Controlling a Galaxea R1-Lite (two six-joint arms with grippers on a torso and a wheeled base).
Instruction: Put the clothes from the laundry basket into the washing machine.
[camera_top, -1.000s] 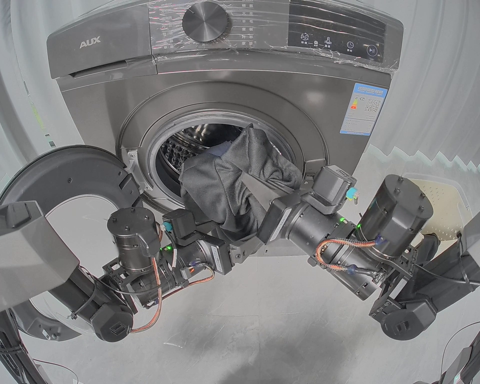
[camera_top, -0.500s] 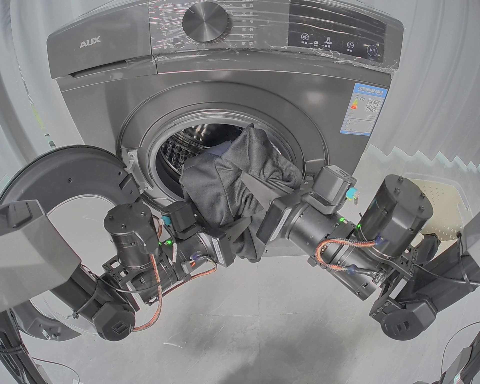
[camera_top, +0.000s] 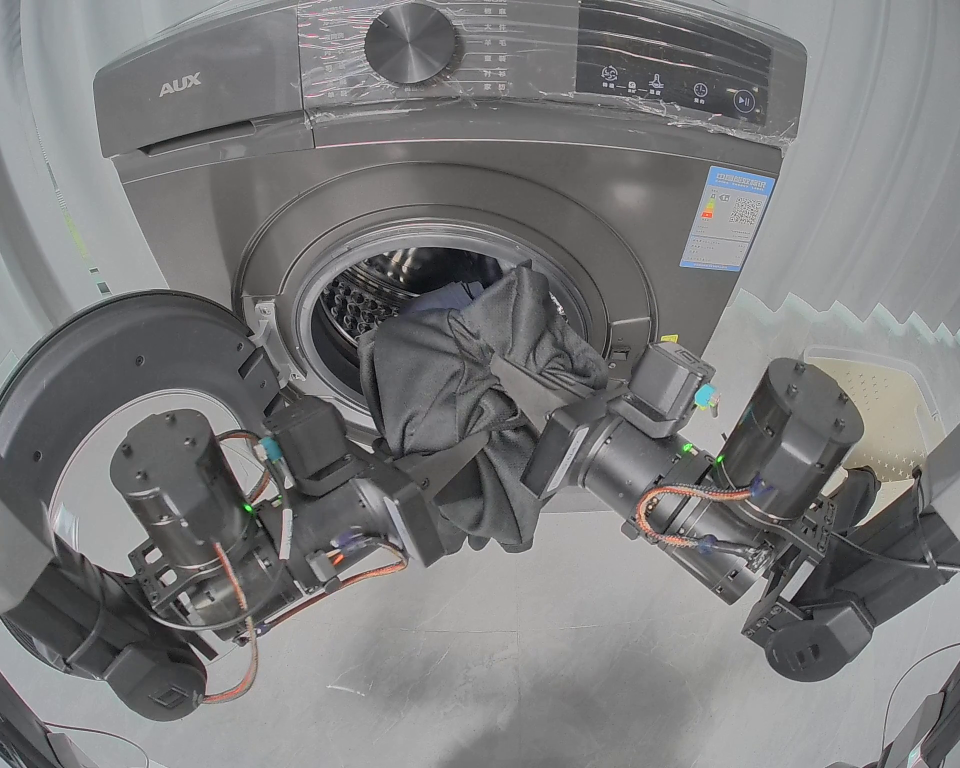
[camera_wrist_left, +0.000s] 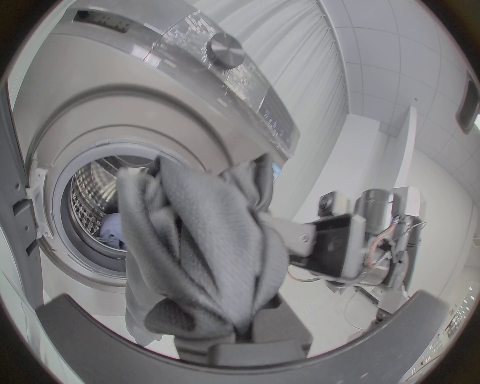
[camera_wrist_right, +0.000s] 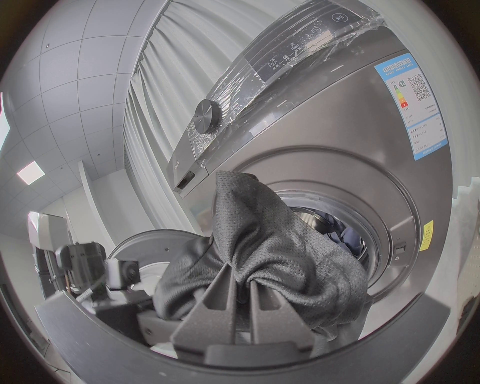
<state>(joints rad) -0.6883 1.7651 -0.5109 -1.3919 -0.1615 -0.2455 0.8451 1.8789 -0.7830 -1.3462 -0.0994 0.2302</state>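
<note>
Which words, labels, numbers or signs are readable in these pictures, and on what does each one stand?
Drawer front: a short brand word in pale capitals, not quoted here.
Blue sticker: coloured bars, a square code; print too small.
Control panel: lit symbols, no readable words.
Yellow sticker: too small.
Markings beside the dial: blurred.

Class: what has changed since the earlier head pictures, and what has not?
The left gripper rose from beneath the dark garment and seems to have closed on its hanging lower part, the arm swinging leftward. The right gripper stayed shut on the garment at the washing machine mouth.
</note>
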